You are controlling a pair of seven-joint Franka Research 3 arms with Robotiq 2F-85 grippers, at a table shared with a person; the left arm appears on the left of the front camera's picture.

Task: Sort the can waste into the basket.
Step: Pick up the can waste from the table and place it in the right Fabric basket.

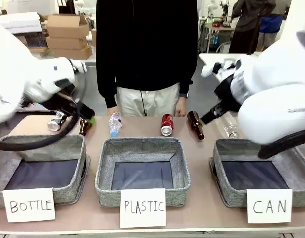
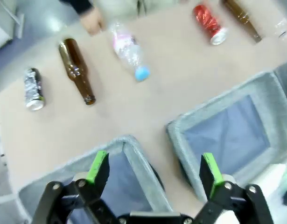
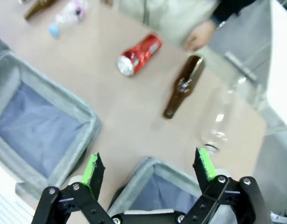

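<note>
Cans: both lie on their sides on the bench, along the far edge, well apart from each other.
- Red can [image 1: 166, 124]: about mid-way along the far edge, beyond the PLASTIC basket [image 1: 104, 186]. Its long axis runs roughly far-to-near, with the silver top toward the near edge. A brown bottle [image 1: 195, 125] lies just to its right and a clear bottle with a blue cap [image 1: 115, 124] to its left.
- Grey can [image 1: 56, 121]: toward the far left corner, beyond the BOTTLE basket [image 1: 75, 193]. Its long axis is slightly skewed from far-to-near, and the end that shows points toward the near left. A second brown bottle [image 1: 84, 126] lies beside it on the right, not touching.

CAN basket [image 1: 226, 196]: at the near right corner, sign facing the near edge. The dark bottom shows and there are no cans inside. A clear bottle [image 1: 226, 126] lies beyond it.

Left claw [image 2: 153, 163]: fingers wide apart, nothing between them. It hangs above the bench over the gap between the BOTTLE and PLASTIC baskets.

Right claw [image 3: 148, 161]: fingers wide apart, holding nothing. It is above the left rim of the CAN basket.

A person stands at the far edge, one hand [image 1: 180, 106] hanging near the brown bottle at mid-bench.
</note>
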